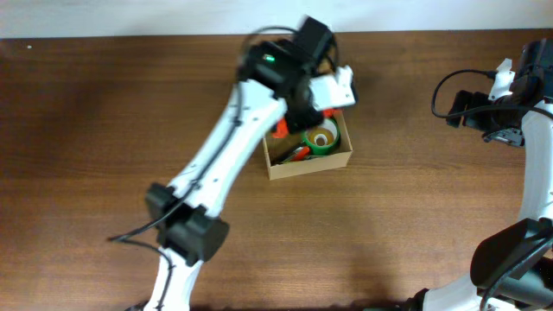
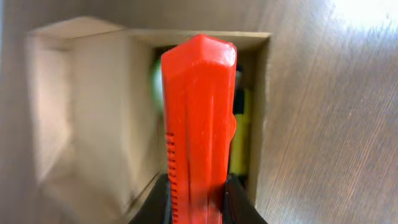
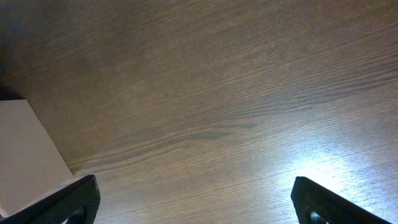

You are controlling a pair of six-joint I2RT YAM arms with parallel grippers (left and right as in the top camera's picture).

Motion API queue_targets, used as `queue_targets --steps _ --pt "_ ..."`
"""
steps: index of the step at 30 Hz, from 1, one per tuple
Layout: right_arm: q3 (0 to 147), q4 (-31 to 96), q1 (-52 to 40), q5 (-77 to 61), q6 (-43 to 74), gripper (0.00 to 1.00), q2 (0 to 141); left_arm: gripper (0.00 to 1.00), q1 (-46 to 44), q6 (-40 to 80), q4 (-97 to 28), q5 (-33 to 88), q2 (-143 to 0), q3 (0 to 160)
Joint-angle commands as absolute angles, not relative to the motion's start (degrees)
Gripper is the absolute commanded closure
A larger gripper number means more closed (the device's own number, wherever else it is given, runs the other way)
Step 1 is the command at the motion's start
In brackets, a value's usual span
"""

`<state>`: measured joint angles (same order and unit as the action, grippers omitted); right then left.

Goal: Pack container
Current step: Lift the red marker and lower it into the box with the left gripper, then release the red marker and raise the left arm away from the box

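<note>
Placement was the step in hand: our left gripper [image 2: 198, 202] was clenched on an orange tool [image 2: 199, 106], with the open box [image 2: 93, 93] just beyond its tip. Next, we judged, it should lower and release. Our right gripper [image 3: 199, 202] was spread wide, well apart from the box.

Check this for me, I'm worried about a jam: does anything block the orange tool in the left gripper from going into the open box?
Nothing visible does. The left gripper holds the orange tool at the container's open top. A green tape roll and a yellow item lie inside, with bare floor beside them.
</note>
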<state>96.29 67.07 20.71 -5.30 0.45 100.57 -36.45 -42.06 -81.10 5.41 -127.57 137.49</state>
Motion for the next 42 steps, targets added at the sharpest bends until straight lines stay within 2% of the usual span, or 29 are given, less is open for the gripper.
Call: queue_targets --steps 1,11,37,42 --pt "95.9 67.1 21.0 -7.1 1.0 0.01 100.9 0.98 -36.8 -44.7 -81.3 5.5 -131.9 138.3" --pt "95.9 67.0 21.0 -7.1 1.0 0.01 100.9 0.99 -36.6 -48.1 -80.6 1.2 -137.6 138.3" --pt "95.9 66.8 21.0 -7.1 0.9 0.01 100.9 0.98 -35.7 -47.5 -80.2 5.2 -143.5 137.7" --pt "95.9 66.8 21.0 -7.1 0.9 0.01 100.9 0.85 -35.7 -47.2 -80.2 5.2 -143.5 137.7"
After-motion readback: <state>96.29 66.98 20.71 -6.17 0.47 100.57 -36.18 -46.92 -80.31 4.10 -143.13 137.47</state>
